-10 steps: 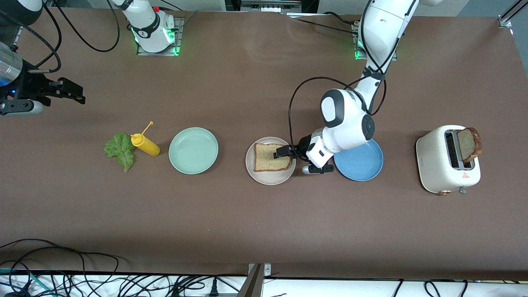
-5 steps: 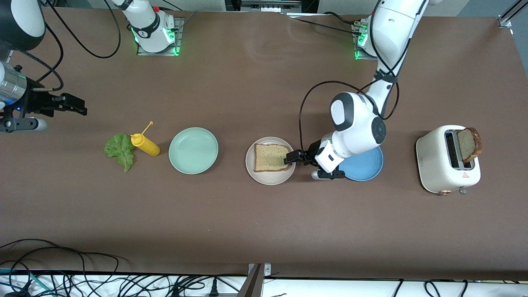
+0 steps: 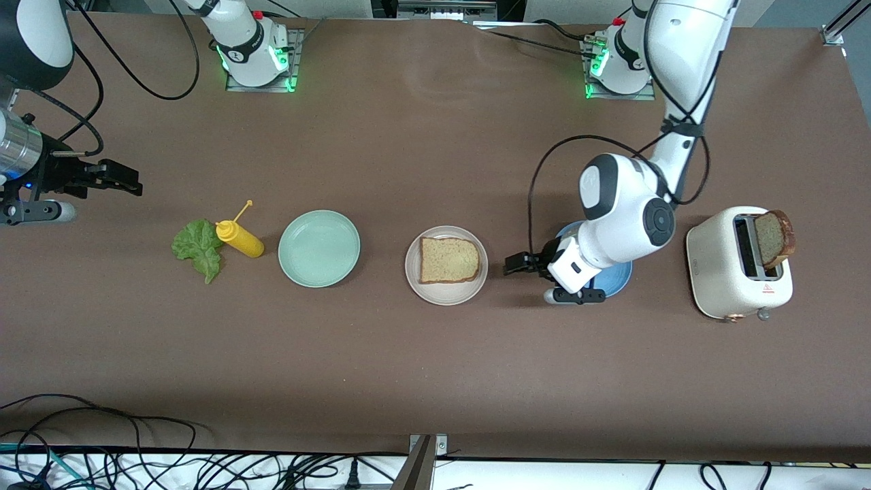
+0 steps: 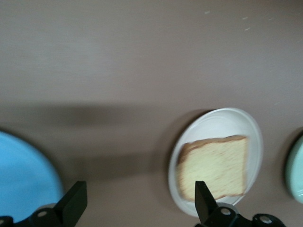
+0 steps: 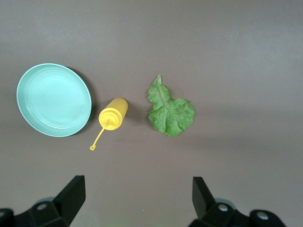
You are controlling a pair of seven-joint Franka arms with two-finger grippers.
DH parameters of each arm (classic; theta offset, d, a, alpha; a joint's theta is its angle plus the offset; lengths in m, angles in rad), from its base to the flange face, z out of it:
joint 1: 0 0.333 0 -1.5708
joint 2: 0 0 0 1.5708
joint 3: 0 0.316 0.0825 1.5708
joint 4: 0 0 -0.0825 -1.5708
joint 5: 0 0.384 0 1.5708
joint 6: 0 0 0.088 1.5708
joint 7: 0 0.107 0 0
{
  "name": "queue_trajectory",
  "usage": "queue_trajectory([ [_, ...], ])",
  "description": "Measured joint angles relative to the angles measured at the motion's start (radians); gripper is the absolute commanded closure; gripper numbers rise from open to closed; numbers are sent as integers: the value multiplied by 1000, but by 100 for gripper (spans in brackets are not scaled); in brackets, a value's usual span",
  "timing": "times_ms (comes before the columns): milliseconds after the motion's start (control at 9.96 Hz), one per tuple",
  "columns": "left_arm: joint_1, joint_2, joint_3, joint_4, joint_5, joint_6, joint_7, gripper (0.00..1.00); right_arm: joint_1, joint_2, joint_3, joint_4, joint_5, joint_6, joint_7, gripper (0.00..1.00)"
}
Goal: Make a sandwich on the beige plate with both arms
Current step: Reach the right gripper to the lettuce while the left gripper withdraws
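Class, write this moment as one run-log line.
bread slice on beige plate | left gripper open, empty, between plates | right gripper open, waiting | lettuce untouched

Probably a lab: bolted arm bases (image 3: 258,64), loose cables (image 3: 136,449).

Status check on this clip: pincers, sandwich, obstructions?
Left pincer open, empty, between beige plate and blue plate. Right pincer open, waiting. One bread slice plated; lettuce untouched. Nothing blocking.
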Motion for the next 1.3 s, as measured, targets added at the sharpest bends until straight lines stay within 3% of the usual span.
queue_trajectory([
  [301, 72, -63, 8, 3, 176, -178, -9, 0, -2, 12, -4, -5, -13, 22, 0, 0],
  [502, 100, -97, 9, 3, 287, -271, -19, 0, -5, 28, -34, -61, -31, 120, -2, 0],
  [1004, 192, -197, 11, 5, 489, -437, -26, 0, -8, 95, -62, -368, -36, 563, -8, 0],
  [1305, 235, -278, 11, 22, 546, -523, -26, 0, -8, 218, -62, -441, -37, 751, -65, 0],
])
